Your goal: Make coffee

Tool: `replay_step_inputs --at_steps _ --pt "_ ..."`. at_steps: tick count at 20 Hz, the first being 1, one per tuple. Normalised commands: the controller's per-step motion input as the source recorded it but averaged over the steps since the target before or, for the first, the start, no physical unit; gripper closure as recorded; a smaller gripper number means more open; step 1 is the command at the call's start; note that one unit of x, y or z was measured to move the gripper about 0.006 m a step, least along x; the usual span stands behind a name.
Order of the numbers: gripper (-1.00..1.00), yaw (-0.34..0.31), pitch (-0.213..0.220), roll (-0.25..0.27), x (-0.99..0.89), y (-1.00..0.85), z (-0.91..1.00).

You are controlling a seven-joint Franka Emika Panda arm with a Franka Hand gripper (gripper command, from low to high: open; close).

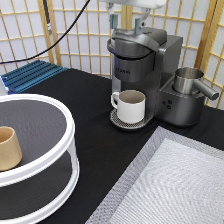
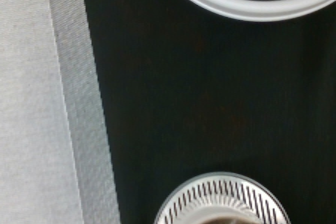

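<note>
The tool (image 1: 126, 21) hangs at the exterior view's top, directly above the lid of the coffee machine (image 1: 145, 65), its two fingers (image 1: 114, 22) spread apart with nothing between them, their tips just over the not yet closed lid. The coffee pod is nowhere to be seen in either view. Below the brew head a white mug (image 1: 131, 105) with a handle stands on the round drip grate (image 1: 116, 120), and a metal pitcher (image 1: 189, 82) sits on the machine's side toward the exterior view's right. On the black tabletop (image 1: 95, 135) a white two-tier round shelf (image 1: 70, 145) stands at the exterior view's left, with a plain tan cup (image 1: 9, 148) on its upper level. A grey mat (image 1: 180, 185) covers the exterior view's bottom right. The wrist view looks down on the dark tabletop, the mat's edge (image 2: 75, 125) and the slotted grate (image 2: 217, 200).
</note>
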Motion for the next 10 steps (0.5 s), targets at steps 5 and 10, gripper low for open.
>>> replay_step_inputs --at_steps 5,10 --pt "-1.00 0.025 0.004 -0.068 0.23 0.35 -0.98" --pt "-1.00 0.033 0.047 -0.092 -0.37 0.20 0.43"
